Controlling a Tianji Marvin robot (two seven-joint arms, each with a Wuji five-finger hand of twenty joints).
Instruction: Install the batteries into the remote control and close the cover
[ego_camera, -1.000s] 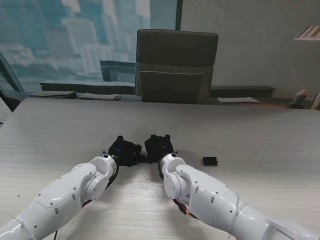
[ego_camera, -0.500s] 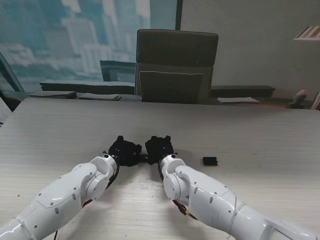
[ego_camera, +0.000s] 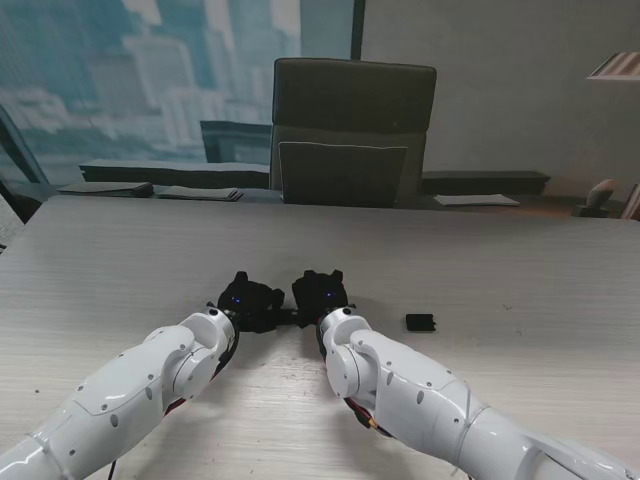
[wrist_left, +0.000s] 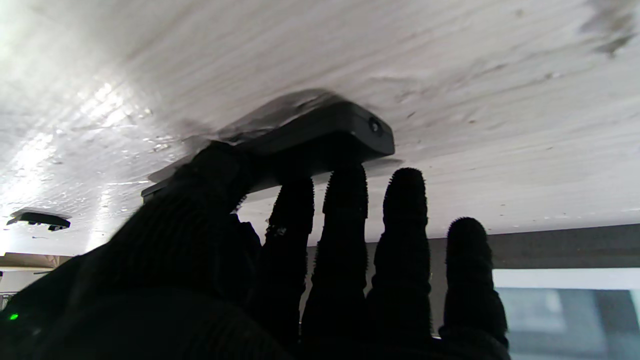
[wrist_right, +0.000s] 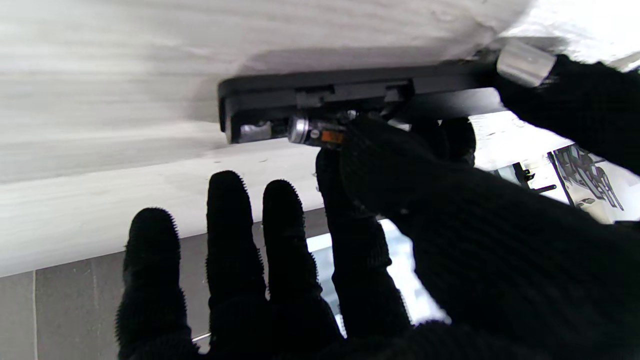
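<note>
The black remote (wrist_right: 320, 97) lies on the table between my two gloved hands, its battery compartment uncovered and facing the right wrist camera. My left hand (ego_camera: 248, 300) holds the remote's other end (wrist_left: 345, 131), thumb and fingers closed on it. My right hand (ego_camera: 320, 292) pinches a battery (wrist_right: 312, 135) between thumb and forefinger, right at the compartment's mouth; its other fingers are spread. A silvery cylinder end (wrist_right: 525, 62) shows beside the left glove. The small black battery cover (ego_camera: 420, 322) lies on the table to the right of my right hand, also seen as the cover (wrist_left: 37, 220).
The pale wood-grain table (ego_camera: 520, 270) stretches wide around the hands. A dark office chair (ego_camera: 350, 130) stands at the far edge. Flat papers (ego_camera: 150, 190) lie on a ledge behind the far left.
The right hand has edged very slightly to the right over the remote. The left hand and the cover stay where they were.
</note>
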